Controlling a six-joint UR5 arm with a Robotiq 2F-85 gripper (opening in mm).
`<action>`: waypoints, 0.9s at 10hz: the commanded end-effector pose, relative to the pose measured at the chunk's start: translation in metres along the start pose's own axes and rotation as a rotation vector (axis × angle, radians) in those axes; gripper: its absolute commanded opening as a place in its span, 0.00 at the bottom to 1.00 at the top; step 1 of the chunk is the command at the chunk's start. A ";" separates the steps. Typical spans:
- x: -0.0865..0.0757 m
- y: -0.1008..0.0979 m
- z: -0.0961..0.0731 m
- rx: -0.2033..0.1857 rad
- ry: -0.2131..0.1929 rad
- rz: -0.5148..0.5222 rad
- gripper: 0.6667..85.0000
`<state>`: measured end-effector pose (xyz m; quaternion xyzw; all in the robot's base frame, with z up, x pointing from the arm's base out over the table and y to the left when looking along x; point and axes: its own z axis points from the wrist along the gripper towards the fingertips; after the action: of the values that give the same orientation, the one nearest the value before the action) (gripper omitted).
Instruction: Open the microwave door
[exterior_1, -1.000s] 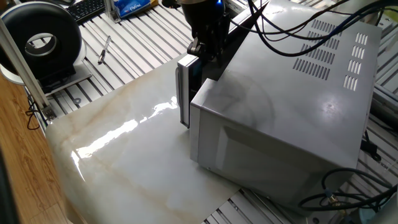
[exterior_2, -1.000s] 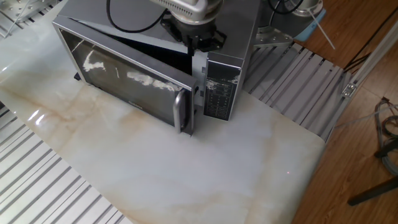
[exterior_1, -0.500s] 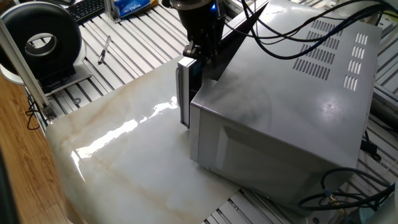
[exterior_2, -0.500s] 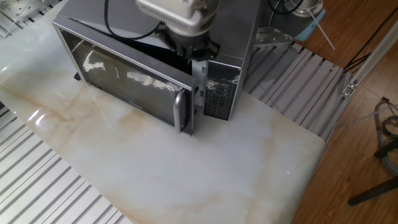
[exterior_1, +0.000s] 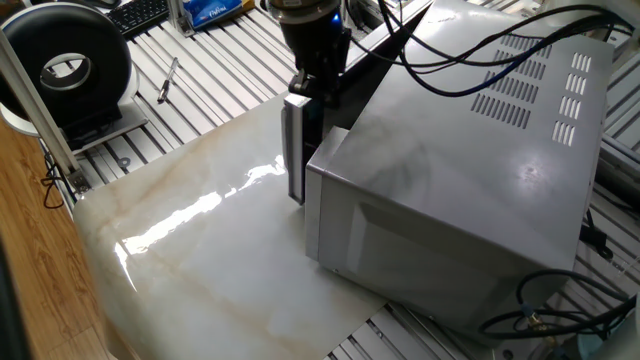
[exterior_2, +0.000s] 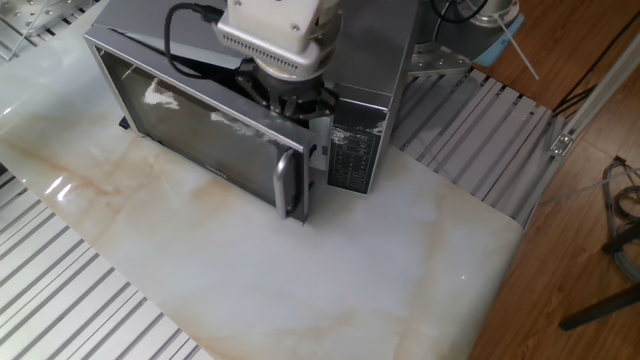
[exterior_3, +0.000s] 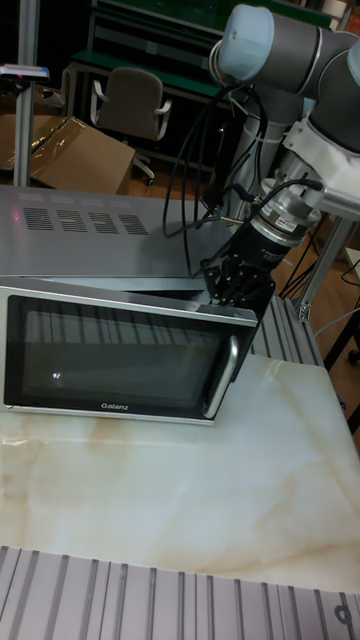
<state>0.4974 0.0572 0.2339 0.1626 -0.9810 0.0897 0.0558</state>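
Observation:
The silver-grey microwave (exterior_1: 470, 170) stands on the marble tabletop (exterior_1: 200, 250). Its door (exterior_2: 200, 135), a dark window in a silver frame, is ajar at the handle (exterior_2: 285, 185) side, with a gap beside the control panel (exterior_2: 352, 150). In the tall view the microwave door (exterior_3: 120, 360) faces the camera. My gripper (exterior_3: 238, 290) reaches down from above into that gap, just behind the door's top edge near the handle. From one fixed view the gripper (exterior_1: 313, 85) sits over the door's edge (exterior_1: 296, 150). The door hides its fingertips, so their spacing is unclear.
Black cables (exterior_1: 500, 45) trail over the microwave's top. A round black device (exterior_1: 75, 65), a keyboard (exterior_1: 140, 15) and a pen (exterior_1: 167, 80) lie on the slatted bench beyond the marble. An office chair (exterior_3: 130, 105) stands in the background.
My gripper has shifted away from the microwave body toward the front. The door has swung a little wider with it.

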 end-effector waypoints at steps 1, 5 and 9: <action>-0.010 0.000 0.001 -0.008 -0.037 -0.007 0.00; -0.001 0.004 -0.005 -0.053 -0.041 0.029 0.00; -0.023 0.004 -0.007 -0.057 -0.126 0.084 0.00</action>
<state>0.5076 0.0636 0.2356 0.1372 -0.9883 0.0634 0.0194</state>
